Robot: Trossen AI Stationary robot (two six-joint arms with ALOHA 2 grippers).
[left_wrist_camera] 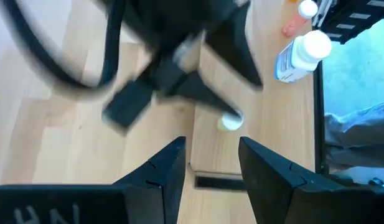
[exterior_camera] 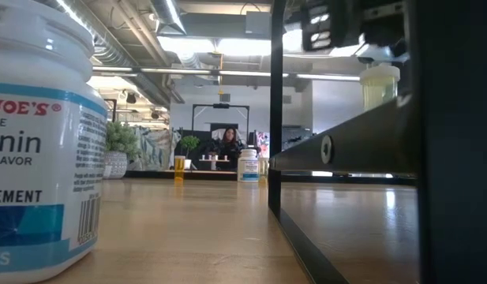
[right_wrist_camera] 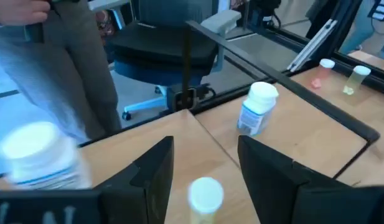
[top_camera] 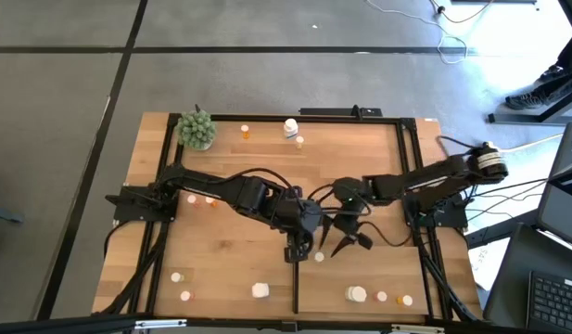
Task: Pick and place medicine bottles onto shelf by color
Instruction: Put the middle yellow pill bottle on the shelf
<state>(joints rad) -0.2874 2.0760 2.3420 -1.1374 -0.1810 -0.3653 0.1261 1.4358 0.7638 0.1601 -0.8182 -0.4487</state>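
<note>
A small bottle with a white cap and a pale yellowish body (right_wrist_camera: 206,196) stands upright on the light-wood shelf (top_camera: 336,278); it also shows in the high view (top_camera: 319,257). My right gripper (right_wrist_camera: 204,146) hangs open above it, one finger to each side, apart from it. My left gripper (left_wrist_camera: 210,149) is open too, close beside it over the middle of the table (top_camera: 295,250), with nothing between its fingers. A black strip (top_camera: 296,283) runs along the shelf's left side.
More bottles (top_camera: 357,294) (top_camera: 382,297) (top_camera: 406,300) stand at the near right, others at the near left (top_camera: 260,290) (top_camera: 176,276) and far edge (top_camera: 290,128) (top_camera: 245,133). A green plant ball (top_camera: 197,130) sits far left. A person (right_wrist_camera: 67,62) stands beyond the table.
</note>
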